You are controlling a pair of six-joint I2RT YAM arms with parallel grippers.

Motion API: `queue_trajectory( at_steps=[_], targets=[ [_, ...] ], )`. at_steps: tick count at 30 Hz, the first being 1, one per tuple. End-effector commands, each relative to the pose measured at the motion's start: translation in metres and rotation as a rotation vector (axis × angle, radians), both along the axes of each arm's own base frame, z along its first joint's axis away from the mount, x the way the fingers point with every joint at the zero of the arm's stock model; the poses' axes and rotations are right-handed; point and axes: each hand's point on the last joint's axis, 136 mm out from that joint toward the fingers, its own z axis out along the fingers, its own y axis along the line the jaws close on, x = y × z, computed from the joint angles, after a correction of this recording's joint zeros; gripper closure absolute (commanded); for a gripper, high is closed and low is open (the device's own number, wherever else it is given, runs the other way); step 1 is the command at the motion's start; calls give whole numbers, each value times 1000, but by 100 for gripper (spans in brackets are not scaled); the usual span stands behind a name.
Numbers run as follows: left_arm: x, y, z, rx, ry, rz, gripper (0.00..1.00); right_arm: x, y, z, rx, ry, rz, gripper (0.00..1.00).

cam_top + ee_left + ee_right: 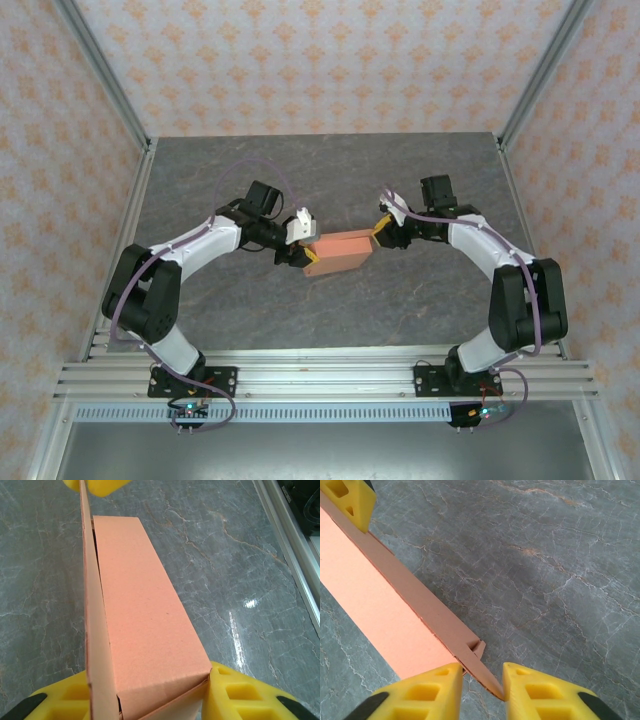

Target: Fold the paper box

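**Operator:** When the top view is read as a clock dial, where does the paper box sit?

**Technician:** It sits at the centre of the dial, over the grey worktop. Its long axis runs from about 8 o'clock to about 2 o'clock. Whether it touches the worktop cannot be told.

**Operator:** Describe its form.

**Technician:** It is a narrow rectangular body of salmon-orange card. One flap stands along a long side. The flap extends past the body at the 2 o'clock end and tapers to a point.

**Operator:** Report the left hand.

**Technician:** It is at the 8 o'clock end of the box. In the left wrist view its yellow fingers bracket that end. One finger is against the corner of the body and the other is against the flap. The left hand is grasping the paper box.

**Operator:** Report the right hand.

**Technician:** It is at the 2 o'clock end. In the right wrist view its fingers flank the pointed tip of the flap, and the tip lies against one finger. The right hand is not yet clenched on the flap, merely set around it.
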Motion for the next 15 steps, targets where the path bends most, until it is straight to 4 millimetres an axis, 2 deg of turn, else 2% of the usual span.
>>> queue_trajectory(
  at_steps=[1, 9, 15],
  targets=[
    [3, 3, -3, 18, 13, 2, 73, 2, 10, 12, 43, -30, 46, 77],
    [8, 4, -5, 35, 11, 19, 74, 3, 14, 15, 0, -28, 13, 90],
    [15, 4, -4, 40, -8, 57, 74, 10, 19, 25, -67, 6, -162, 99]
  ],
)
